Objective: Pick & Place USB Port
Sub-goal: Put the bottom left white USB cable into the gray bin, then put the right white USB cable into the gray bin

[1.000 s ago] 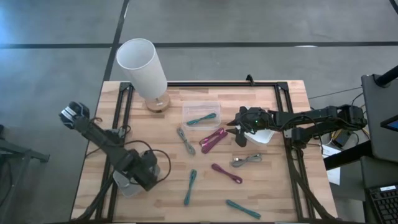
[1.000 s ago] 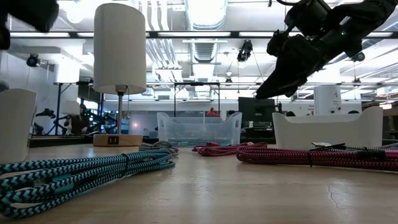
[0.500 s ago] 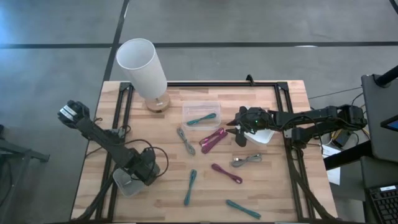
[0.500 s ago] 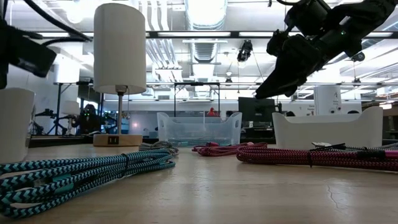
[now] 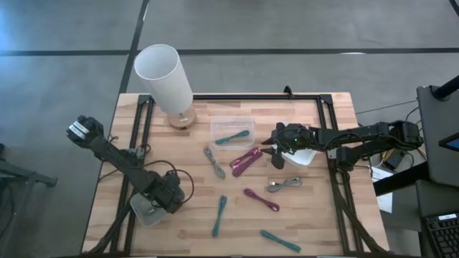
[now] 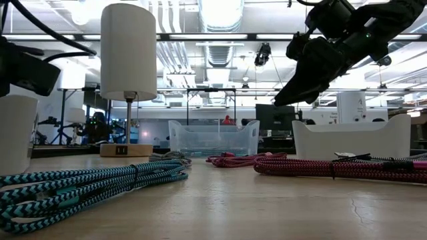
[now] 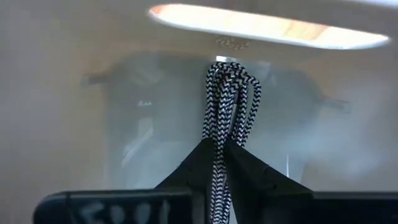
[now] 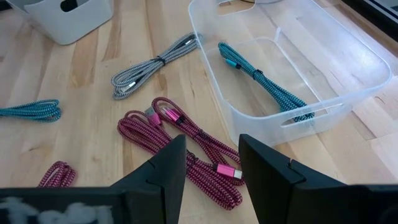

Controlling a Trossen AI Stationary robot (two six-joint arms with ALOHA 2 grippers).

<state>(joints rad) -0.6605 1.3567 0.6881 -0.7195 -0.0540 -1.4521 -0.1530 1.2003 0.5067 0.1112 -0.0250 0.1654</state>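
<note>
My left claw (image 5: 166, 199) is clamped on a black-and-white cable (image 7: 227, 106) down inside the white bin (image 5: 143, 213) at the counter's (image 5: 323, 222) near left, while my right claw (image 8: 211, 163) hovers with fingers apart over the pink cables (image 8: 186, 143) beside the clear tray (image 8: 348, 68).

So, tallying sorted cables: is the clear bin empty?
No. The clear bin holds one teal cable; the pink cables lie outside it.

left pincer (image 5: 166, 201) inside white bin (image 5: 143, 213)
</note>
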